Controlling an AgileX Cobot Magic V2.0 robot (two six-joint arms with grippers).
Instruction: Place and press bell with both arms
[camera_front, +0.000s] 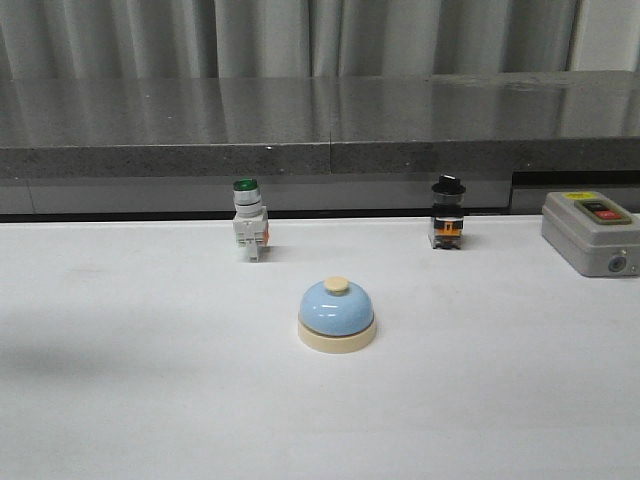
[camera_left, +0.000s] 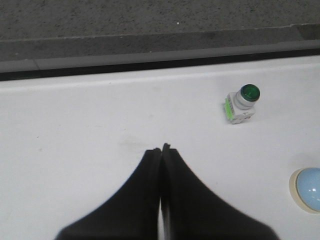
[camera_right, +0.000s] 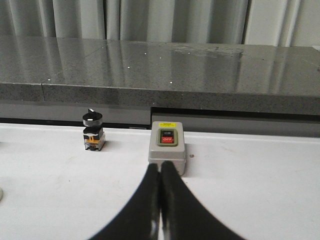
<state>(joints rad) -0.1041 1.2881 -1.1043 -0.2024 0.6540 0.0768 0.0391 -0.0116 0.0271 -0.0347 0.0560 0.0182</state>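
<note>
Front and centre on the white table (camera_front: 120, 400) sits the bell (camera_front: 337, 315), light-blue dome on a cream base, cream button on top, upright and all on its own, nothing touching it. Neither arm shows in the front view, so the bell has open tabletop on every side.

Behind it to the left stands the green-capped switch (camera_front: 248, 220), white body, upright, well apart from the bell. Behind to the right is the black selector switch (camera_front: 447, 214) with its orange band, also upright. Far right, near the table's edge, the grey control box (camera_front: 590, 232) lies with a red and a dark button on its face. All three line up along the back of the table, just before the dark stone ledge (camera_front: 320, 125) and the grey curtain (camera_front: 300, 35) behind it.

Over to the left wrist camera: the left gripper (camera_left: 161, 150) has its fingers pressed together, holding nothing, hanging over bare table. Green-capped switch ahead of it, and just a sliver of the bell's blue dome and cream rim at the frame's edge.

Right wrist camera now: the right gripper (camera_right: 159, 167) is likewise closed tight and empty, its tips right in front of the grey box, the black selector off to one side. Whether the tips touch the box, I can't tell.
</note>
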